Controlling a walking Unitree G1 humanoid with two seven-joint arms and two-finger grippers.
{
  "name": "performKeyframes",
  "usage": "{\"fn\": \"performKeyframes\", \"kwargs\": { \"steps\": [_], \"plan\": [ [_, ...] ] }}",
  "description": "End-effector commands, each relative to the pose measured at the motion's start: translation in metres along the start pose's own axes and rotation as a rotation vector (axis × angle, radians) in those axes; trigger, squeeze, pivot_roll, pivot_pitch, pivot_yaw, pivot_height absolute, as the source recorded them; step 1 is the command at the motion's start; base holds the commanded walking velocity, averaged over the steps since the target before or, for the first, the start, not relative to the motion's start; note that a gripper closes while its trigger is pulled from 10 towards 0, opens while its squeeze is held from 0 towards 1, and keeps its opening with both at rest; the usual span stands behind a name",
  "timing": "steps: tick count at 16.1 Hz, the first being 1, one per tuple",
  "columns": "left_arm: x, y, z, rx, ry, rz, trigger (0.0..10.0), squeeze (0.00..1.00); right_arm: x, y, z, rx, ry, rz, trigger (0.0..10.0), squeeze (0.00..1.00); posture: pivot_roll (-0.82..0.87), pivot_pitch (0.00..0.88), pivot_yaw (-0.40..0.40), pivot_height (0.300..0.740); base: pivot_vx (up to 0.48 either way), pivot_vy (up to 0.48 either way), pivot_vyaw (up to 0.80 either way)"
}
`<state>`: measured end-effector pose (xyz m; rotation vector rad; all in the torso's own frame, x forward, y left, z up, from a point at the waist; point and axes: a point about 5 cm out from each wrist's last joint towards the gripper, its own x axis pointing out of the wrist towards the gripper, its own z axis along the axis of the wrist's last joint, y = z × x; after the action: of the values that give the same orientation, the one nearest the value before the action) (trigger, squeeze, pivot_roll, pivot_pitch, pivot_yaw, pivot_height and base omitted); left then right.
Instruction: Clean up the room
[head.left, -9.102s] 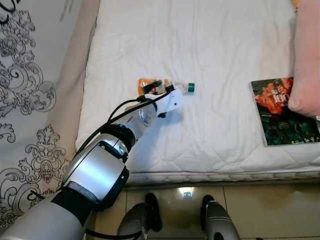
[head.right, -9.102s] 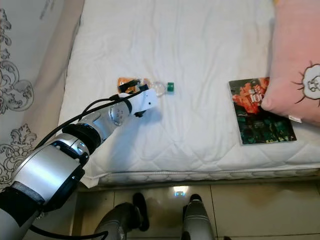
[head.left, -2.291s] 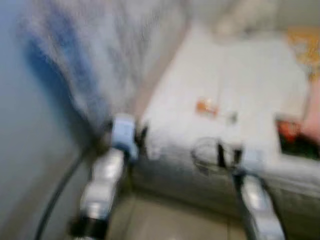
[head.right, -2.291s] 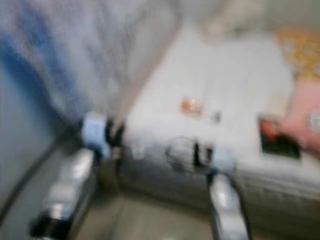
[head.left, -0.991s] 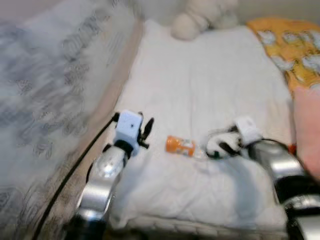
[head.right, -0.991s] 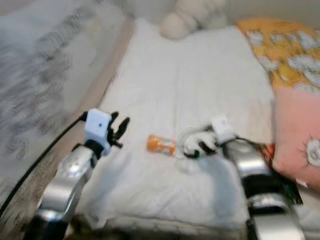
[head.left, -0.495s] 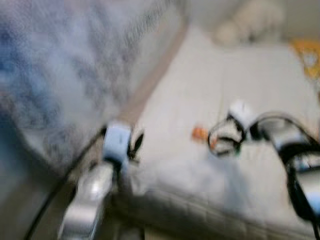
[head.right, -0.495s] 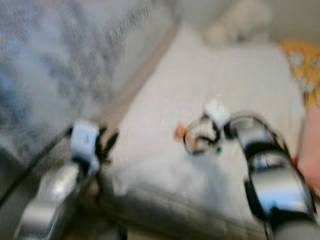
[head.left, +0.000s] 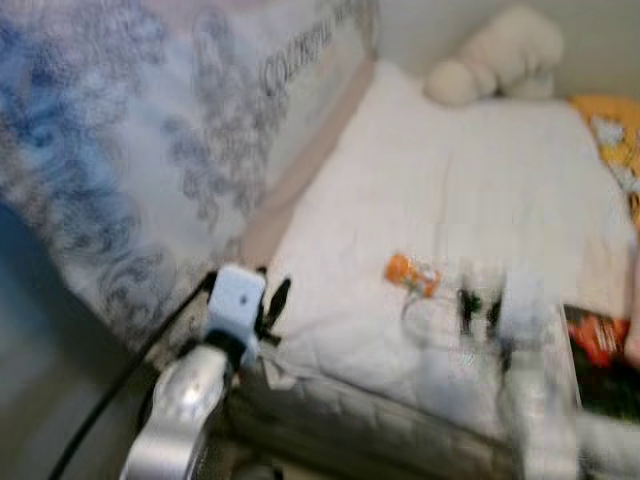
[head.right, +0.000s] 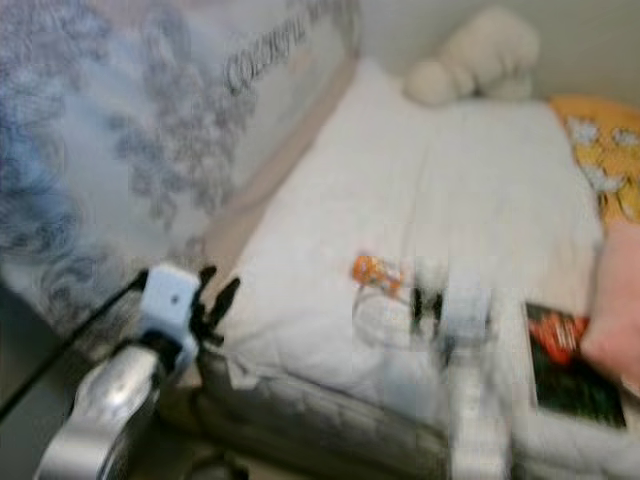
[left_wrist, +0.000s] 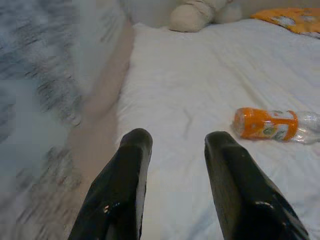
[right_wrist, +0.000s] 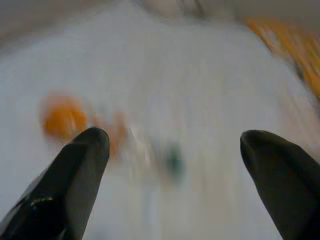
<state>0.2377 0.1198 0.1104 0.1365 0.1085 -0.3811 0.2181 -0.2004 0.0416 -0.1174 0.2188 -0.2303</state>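
Orange-labelled bottle (head.left: 413, 274) lying on its side mid-bed (head.left: 480, 180), toward the near edge. Right gripper (head.left: 478, 308), blurred, just near of it, jaws wide apart, holding nothing. Left gripper (head.left: 274, 300) off the bed's near-left corner, jaws narrowly parted, holding nothing.

The left gripper (head.left: 276, 303) is raised on its silver arm, fingers (left_wrist: 131, 165) slightly parted. The blurred right gripper (head.left: 478, 305) reaches forward, fingers (right_wrist: 84, 160) spread wide.

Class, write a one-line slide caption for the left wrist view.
Open left gripper hovers over the white bed, an orange-labelled bottle lying ahead.
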Motion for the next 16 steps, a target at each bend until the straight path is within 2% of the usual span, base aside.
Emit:
{"fn": "performKeyframes", "kwargs": {
  "steps": [1, 3, 4, 6, 7, 10, 12, 13, 14, 15, 16],
  "plan": [
    [0.007, -0.003, 0.002, 0.006, -0.022, -0.035, 10.0, 0.0, -0.003, -0.012, 0.036, -0.001, -0.191, -0.11, 10.0, 0.0, 0.12, 0.0, 0.003, 0.74, 0.0, 0.0, 0.0],
    [0.012, -0.001, -0.003, -0.059, -0.011, -0.033, 10.0, 0.0, -0.016, -0.017, 0.03, 0.033, -0.207, -0.141, 10.0, 0.0, 0.06, 0.0, 0.047, 0.74, 0.0, 0.0, 0.0],
    [0.018, -0.001, 0.001, -0.094, -0.046, -0.02, 10.0, 0.0, -0.018, -0.024, 0.027, 0.073, -0.172, -0.193, 10.0, 0.0, 0.05, 0.0, 0.055, 0.74, 0.0, 0.0, 0.0],
    [0.035, 0.001, 0.011, -0.08, -0.095, 0.008, 10.0, 0.0, -0.016, -0.017, 0.033, 0.085, -0.164, -0.162, 10.0, 0.0, 0.02, 0.0, 0.073, 0.74, 0.48, 0.0, 0.0],
    [0.042, 0.003, 0.015, -0.078, -0.113, 0.022, 10.0, 0.0, -0.012, -0.012, 0.032, 0.105, -0.141, -0.14, 10.0, 0.0, 0.01, 0.0, 0.077, 0.74, 0.48, 0.0, 0.0],
    [0.046, 0.011, 0.011, -0.066, -0.097, 0.077, 10.0, 0.0, -0.001, 0.002, 0.041, 0.14, -0.166, -0.076, 10.0, 0.0, 0.02, 0.0, 0.078, 0.74, 0.48, 0.0, 0.0],
    [0.048, 0.013, 0.013, -0.059, -0.109, 0.084, 10.0, 0.0, 0.003, 0.002, 0.044, 0.168, -0.16, -0.083, 10.0, 0.0, 0.03, 0.0, 0.073, 0.74, 0.48, 0.0, 0.0],
    [0.051, 0.016, 0.017, -0.032, -0.131, 0.078, 10.0, 0.0, 0.013, 0.007, 0.049, 0.246, -0.146, -0.101, 10.0, 0.0, 0.04, 0.0, 0.07, 0.74, 0.48, 0.0, 0.0],
    [0.051, 0.015, 0.017, -0.023, -0.134, 0.075, 10.0, 0.0, 0.016, 0.009, 0.05, 0.265, -0.142, -0.103, 10.0, 0.0, 0.04, 0.0, 0.07, 0.74, 0.48, 0.0, 0.0],
    [0.052, 0.013, 0.018, 0.036, -0.128, 0.078, 10.0, 0.0, 0.03, 0.014, 0.061, 0.323, -0.156, -0.131, 10.0, 0.0, 0.07, 0.0, 0.066, 0.74, 0.0, 0.0, 0.0],
    [0.051, 0.012, 0.021, 0.041, -0.137, 0.068, 10.0, 0.0, 0.039, 0.019, 0.068, 0.336, -0.156, -0.135, 10.0, 0.0, 0.08, 0.0, 0.066, 0.74, 0.0, 0.0, 0.0]
  ]
}}
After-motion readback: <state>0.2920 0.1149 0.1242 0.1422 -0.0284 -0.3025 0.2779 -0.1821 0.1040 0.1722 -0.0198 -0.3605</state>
